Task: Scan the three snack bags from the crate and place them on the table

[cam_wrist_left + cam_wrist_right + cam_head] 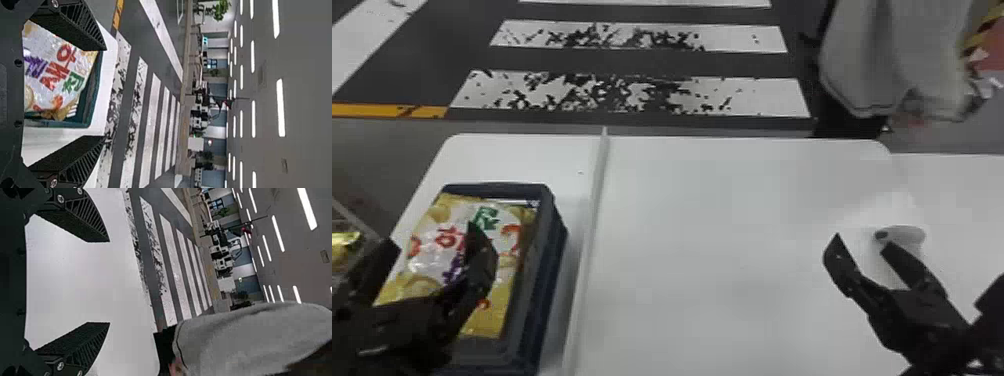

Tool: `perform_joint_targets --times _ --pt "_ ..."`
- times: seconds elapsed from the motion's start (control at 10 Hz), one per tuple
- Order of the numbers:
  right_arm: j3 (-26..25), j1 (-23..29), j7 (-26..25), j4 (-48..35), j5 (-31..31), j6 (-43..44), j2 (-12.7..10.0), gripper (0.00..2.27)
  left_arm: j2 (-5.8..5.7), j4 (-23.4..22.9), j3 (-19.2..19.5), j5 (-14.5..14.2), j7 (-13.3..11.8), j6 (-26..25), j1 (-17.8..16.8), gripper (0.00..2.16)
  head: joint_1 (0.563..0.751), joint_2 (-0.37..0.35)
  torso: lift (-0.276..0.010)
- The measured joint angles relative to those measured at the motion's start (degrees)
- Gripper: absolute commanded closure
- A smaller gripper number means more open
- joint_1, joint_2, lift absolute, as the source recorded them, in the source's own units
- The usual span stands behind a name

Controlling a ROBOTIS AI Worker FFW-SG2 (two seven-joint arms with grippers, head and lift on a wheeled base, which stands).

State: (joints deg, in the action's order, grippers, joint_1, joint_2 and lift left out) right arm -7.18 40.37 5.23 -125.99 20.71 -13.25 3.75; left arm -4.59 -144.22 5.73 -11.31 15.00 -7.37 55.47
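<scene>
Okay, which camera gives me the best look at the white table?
The head view, where the table shows its far edge and both far corners. The left wrist view catches parts beside the crate; the right wrist view, a stretch behind the right gripper.

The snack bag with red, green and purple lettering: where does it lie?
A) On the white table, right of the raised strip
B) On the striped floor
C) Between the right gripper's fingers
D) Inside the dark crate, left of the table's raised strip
D: the snack bag lies within the walls of the dark crate, which stands to the left of the raised strip.
</scene>
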Motion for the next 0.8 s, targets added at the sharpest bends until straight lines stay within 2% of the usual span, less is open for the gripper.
perform_joint_targets --times 0.2,0.4,0.7,0.8 --pt "1.4 -2.1 0.2 2.6 0.2 0.2 0.3 0.14 1.88 -1.0 4.6 -4.1 -0.3 0.0 3.6 0.08 0.695 0.153 -0.062" --pt "2.3 -4.1 0.4 5.2 1.1 0.3 0.7 0.14 4.02 -2.1 6.7 -6.7 -0.3 -0.1 6.7 0.09 0.695 0.2 -0.062" --pt "3.3 -5.7 0.5 7.5 2.0 0.5 1.6 0.14 4.57 0.0 7.1 -8.3 1.3 -1.7 7.2 0.09 0.695 0.233 -0.062" --pt "3.3 -6.0 0.6 8.0 2.6 0.6 2.0 0.14 4.58 1.7 7.6 -9.7 0.8 -1.8 6.4 0.09 0.695 0.237 -0.062"
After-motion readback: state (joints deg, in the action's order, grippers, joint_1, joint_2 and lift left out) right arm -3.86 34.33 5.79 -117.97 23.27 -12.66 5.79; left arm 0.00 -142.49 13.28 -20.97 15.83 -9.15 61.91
